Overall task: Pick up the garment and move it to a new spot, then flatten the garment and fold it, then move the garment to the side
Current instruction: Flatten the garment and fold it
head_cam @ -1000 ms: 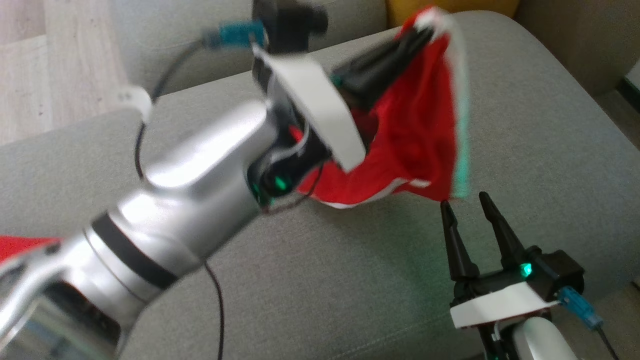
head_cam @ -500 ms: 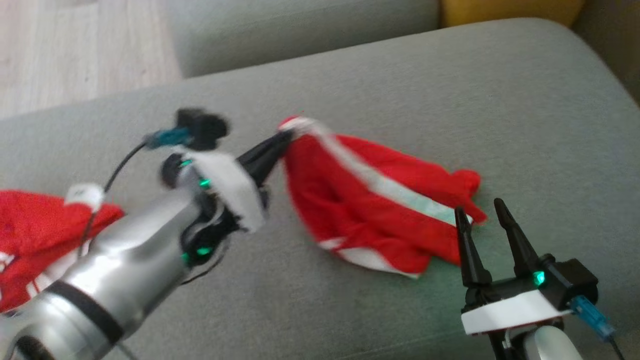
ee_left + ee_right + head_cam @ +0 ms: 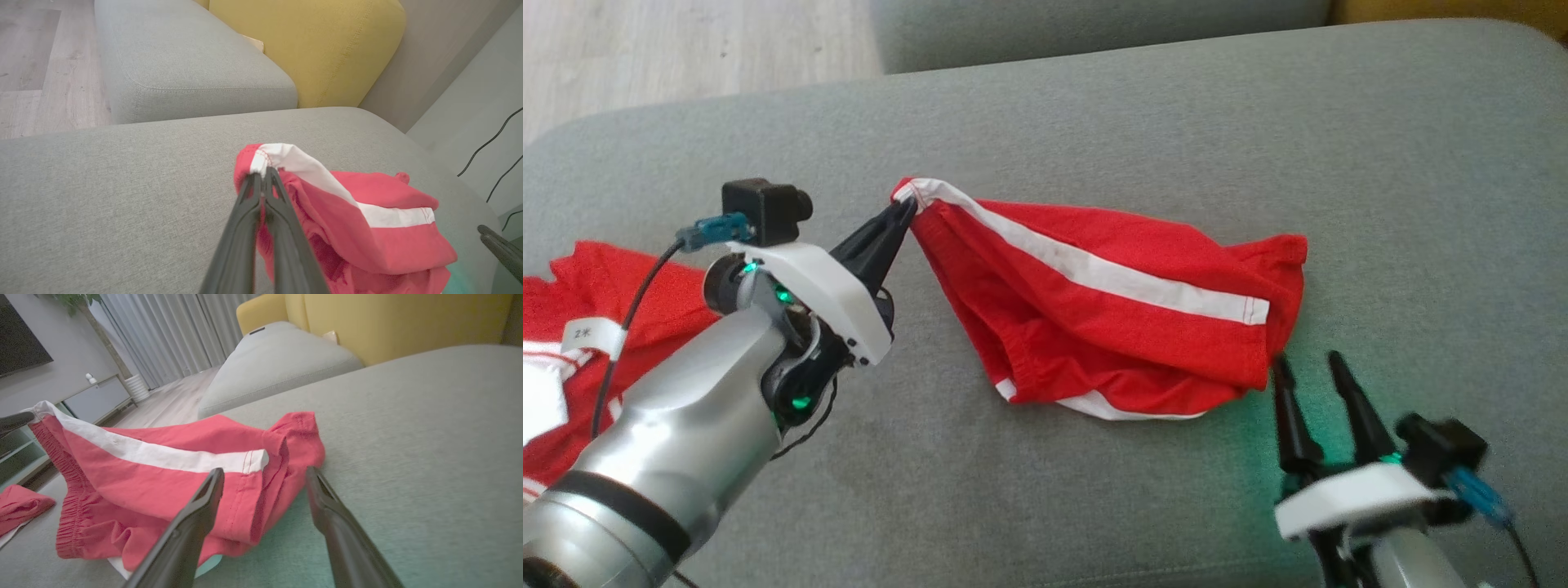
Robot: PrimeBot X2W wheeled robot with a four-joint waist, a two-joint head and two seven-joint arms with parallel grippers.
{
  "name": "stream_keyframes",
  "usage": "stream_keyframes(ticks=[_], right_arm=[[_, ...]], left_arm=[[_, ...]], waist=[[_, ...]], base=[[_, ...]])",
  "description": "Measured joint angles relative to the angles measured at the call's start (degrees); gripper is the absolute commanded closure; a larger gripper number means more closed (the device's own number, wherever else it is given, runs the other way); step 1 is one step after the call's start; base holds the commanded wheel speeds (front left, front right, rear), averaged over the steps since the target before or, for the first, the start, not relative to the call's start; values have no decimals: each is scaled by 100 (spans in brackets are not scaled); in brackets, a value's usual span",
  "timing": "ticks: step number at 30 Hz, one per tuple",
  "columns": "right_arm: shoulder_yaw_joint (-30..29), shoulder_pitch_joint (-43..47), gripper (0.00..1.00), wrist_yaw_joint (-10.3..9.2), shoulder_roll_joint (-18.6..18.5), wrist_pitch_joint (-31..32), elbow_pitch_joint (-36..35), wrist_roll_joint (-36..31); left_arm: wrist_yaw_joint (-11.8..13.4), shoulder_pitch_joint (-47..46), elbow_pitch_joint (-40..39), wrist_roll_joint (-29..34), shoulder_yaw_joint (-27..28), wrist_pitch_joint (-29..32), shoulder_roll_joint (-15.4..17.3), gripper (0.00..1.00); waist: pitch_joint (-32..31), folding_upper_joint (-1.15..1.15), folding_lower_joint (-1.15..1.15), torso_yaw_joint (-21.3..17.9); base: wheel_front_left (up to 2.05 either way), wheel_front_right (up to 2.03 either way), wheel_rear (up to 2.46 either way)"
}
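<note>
Garment (image 3: 1111, 327) lies bunched on the sofa (image 3: 1094, 506): relocation looks done; flatten, fold and side move remain. Left gripper (image 3: 900, 214) jaws pinch its 10 o'clock corner. Right gripper (image 3: 1307, 367) jaws gape empty at its 4 o'clock hem.

The shorts (image 3: 1111, 327) are soft, matt red cloth with a white stripe. The sofa (image 3: 1094, 106) is grey woven fabric, finely grained and dull. The left arm (image 3: 686, 425) is glossy silver, perhaps metal; the left pincer (image 3: 905, 208) is matt black plastic. The floor (image 3: 686, 41) is pale wood.
</note>
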Motion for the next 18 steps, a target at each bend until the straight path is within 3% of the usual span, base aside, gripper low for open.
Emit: stream_keyframes(ticks=[7,18], right_arm=[[665,-1026,0,0,-313,44,938,827],[1428,-1433,0,0,-682,421,1527,1993]], left_arm=[[0,2,-104,181,143,0,-98,100],[0,4,-177,224,162,0,-229,100]], waist=[[84,0,0,127],[96,0,0,291]], base=[[0,0,0],[0,0,0]])
